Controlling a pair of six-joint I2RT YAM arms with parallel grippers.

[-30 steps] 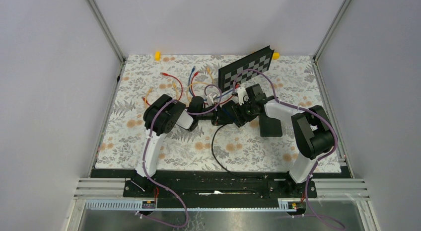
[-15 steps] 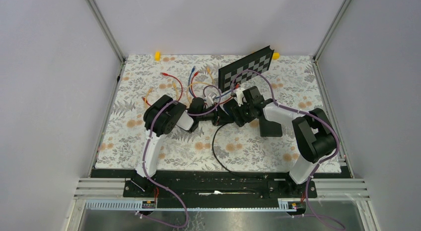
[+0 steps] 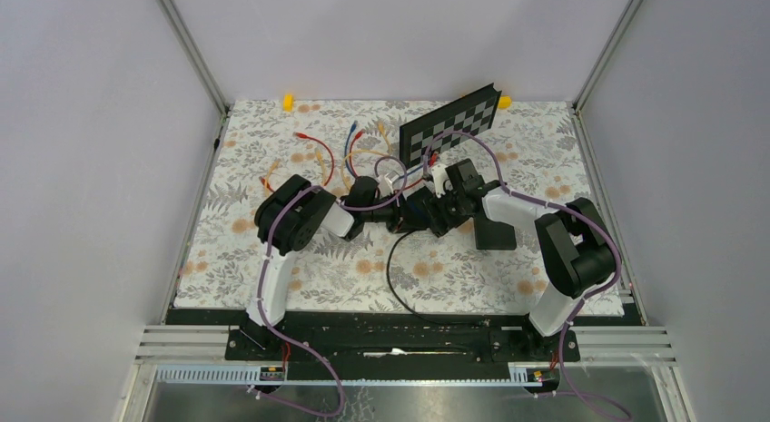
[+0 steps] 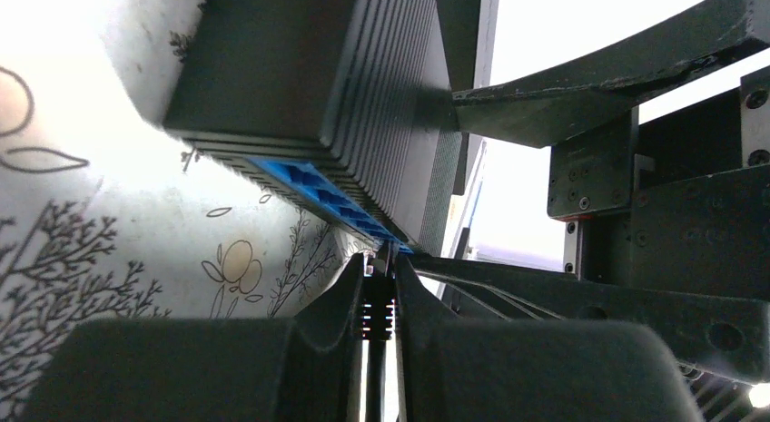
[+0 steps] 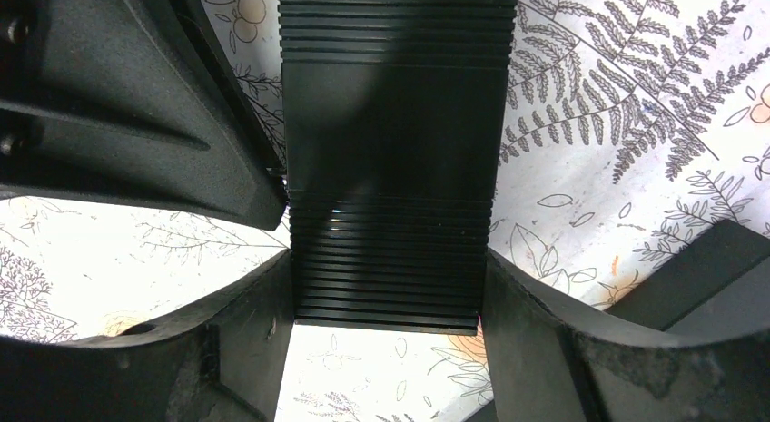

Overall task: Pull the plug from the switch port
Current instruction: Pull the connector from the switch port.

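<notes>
Overhead, both arms reach inward over the floral mat (image 3: 227,259) and meet at a small black network switch (image 3: 419,213) near the middle of the table, the left gripper (image 3: 390,219) coming at it from the left and the right gripper (image 3: 440,204) from the right. A black cable (image 3: 390,268) loops from that meeting point toward the near edge. Loose coloured patch cables (image 3: 350,150) and a checkerboard panel (image 3: 451,124) lie farther back, apart from the work. From the left wrist, the left gripper's fingers (image 4: 350,290) are pressed together on the plug (image 4: 379,309), pinching its ribbed boot, and the plug's tip sits right at the end of the switch's blue port row (image 4: 336,197). Whether it is fully seated cannot be told from this angle. From the right wrist, the right gripper's fingers (image 5: 254,349) stand wide but clamp the ribbed switch body between them, one on each side, so the switch is braced. The step in hand looks like the extraction itself: grips are set and the plug appears not yet drawn out. The next move likely calls for a straight pull along the port's axis, with the latch tab kept squeezed, while the right arm holds the switch firm so that it does not drag along.
</notes>
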